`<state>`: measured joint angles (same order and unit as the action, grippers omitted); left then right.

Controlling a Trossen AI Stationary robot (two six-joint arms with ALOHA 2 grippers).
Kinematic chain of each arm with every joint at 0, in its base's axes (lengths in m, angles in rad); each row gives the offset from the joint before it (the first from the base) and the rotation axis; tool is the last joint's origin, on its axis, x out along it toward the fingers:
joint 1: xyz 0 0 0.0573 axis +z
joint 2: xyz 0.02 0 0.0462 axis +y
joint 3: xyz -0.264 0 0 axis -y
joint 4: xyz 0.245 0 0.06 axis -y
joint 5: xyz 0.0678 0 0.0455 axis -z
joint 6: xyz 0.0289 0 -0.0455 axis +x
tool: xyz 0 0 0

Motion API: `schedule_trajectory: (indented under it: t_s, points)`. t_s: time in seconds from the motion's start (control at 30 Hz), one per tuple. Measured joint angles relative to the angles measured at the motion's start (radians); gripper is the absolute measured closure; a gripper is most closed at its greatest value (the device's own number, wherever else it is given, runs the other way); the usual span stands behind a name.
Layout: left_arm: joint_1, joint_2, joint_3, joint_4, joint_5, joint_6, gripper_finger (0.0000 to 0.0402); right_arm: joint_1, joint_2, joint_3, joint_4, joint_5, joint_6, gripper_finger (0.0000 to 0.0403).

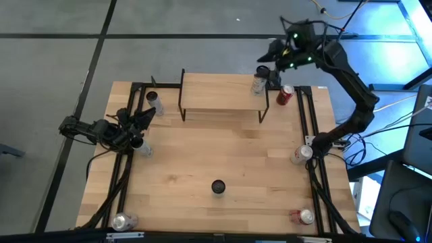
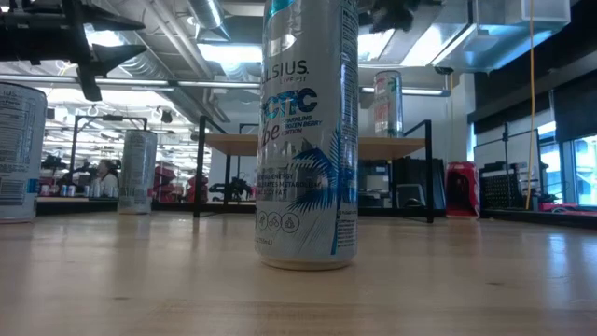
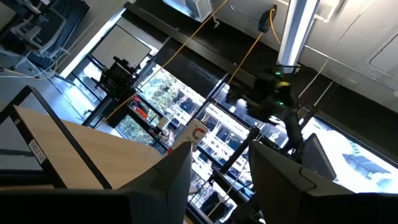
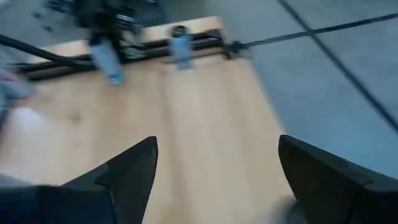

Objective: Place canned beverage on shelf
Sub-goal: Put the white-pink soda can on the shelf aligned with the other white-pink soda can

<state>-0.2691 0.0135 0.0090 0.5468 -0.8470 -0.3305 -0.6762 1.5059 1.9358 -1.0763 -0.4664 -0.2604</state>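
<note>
nearest the low camera, well in front of the shelf (image 2: 317,145), a tall silver-and-blue can (image 2: 308,131) stands upright; its label reads "celsius" (partly cropped), with small print about a sparkling berry edition. beyond it, on the shelf's right end, a silver can (image 1: 259,84) stands upright, long axis vertical. the right gripper (image 1: 264,62) hangs just behind and above that can, fingers spread wide and holding nothing, so this arm is clearly the one farther from the low camera. a red can (image 1: 284,95) stands on the table just right of the shelf. the left gripper (image 1: 143,116) waits left of the shelf near another silver can (image 1: 152,102); its fingers are narrowly parted around nothing.
</note>
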Motion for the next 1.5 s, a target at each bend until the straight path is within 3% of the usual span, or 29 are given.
schedule_trajectory:
  t_s: [0.27, 0.47, 0.63, 0.97, 1.23, 1.5]
  points:
    - [0.0, 0.001, 0.01, -0.009, 0.048, -0.025, 0.025, 0.328, 0.0, -0.003, 0.006, 0.086, 0.231, 0.0084]
    - [0.0, 0.079, 0.115, -0.095, 0.104, 0.007, 0.025, 0.544, 0.001, -0.04, -0.006, 0.248, 0.379, 0.0084]
    - [0.0, 0.253, 0.225, -0.148, 0.142, 0.026, 0.025, 0.673, 0.002, -0.081, -0.061, 0.348, 0.503, 0.0084]
    - [0.0, 0.634, 0.432, -0.191, 0.354, 0.02, 0.025, 0.853, -0.059, -0.178, -0.1, 0.551, 0.637, 0.0084]
    - [-0.043, 0.931, 0.766, -0.541, 0.394, 0.0, 0.025, 1.044, -0.17, -0.329, -0.073, 0.598, 0.775, 0.0084]
    - [-0.084, 1.159, 1.084, -0.815, 0.392, -0.082, 0.025, 1.301, -0.235, -0.504, 0.026, 0.729, 0.934, 0.0084]
